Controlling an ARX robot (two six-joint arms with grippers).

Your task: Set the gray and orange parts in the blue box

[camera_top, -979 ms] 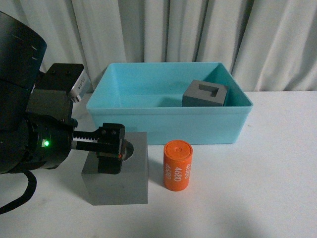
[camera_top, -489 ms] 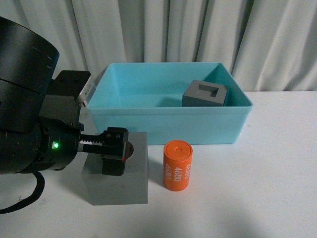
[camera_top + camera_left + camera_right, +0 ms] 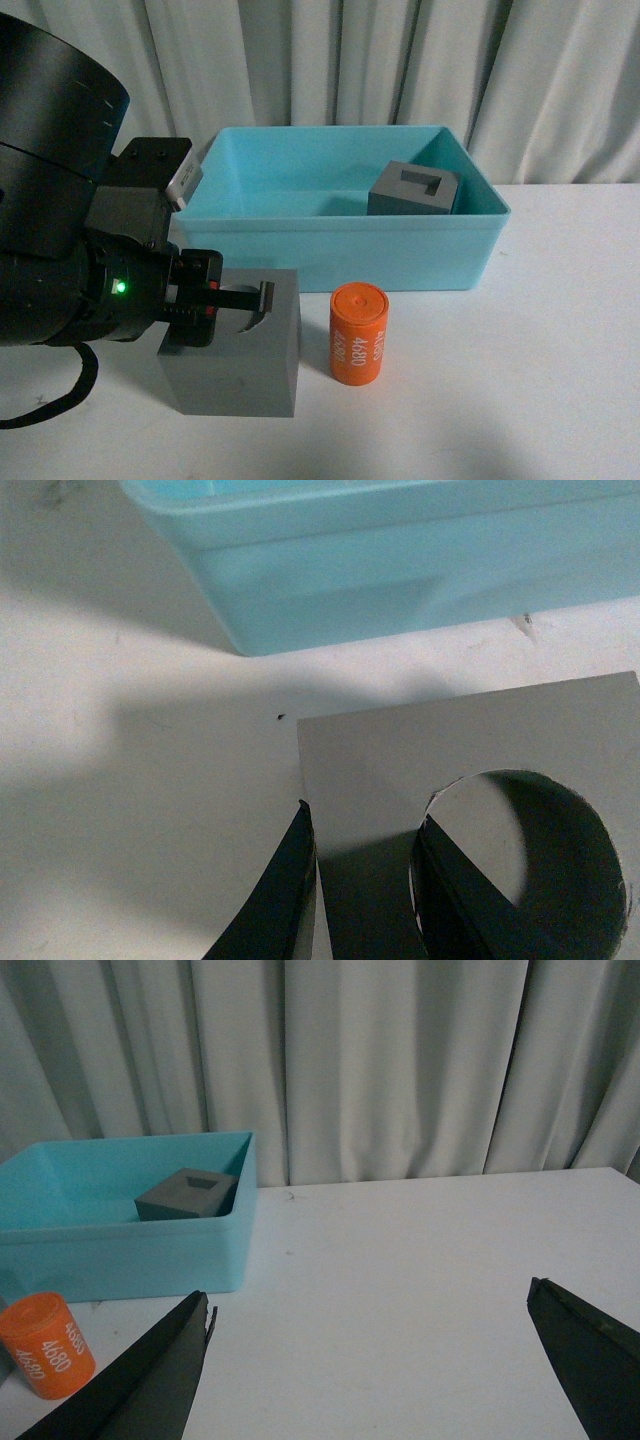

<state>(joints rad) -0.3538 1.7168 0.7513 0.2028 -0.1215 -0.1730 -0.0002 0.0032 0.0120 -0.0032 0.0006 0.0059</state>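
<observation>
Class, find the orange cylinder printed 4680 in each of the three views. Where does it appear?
Front view: the orange cylinder printed 4680 stands upright at low centre, just before the light-blue plastic bin's near wall.
Left wrist view: not in it.
Right wrist view: upright again, before the bin's outer wall.
Shared landmark: the bin, visible in all three views.

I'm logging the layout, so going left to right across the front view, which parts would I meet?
First the gray cube with round recess, then the orange cylinder, then the gray cube with square recess. The blue box spans too widely to place.
</observation>
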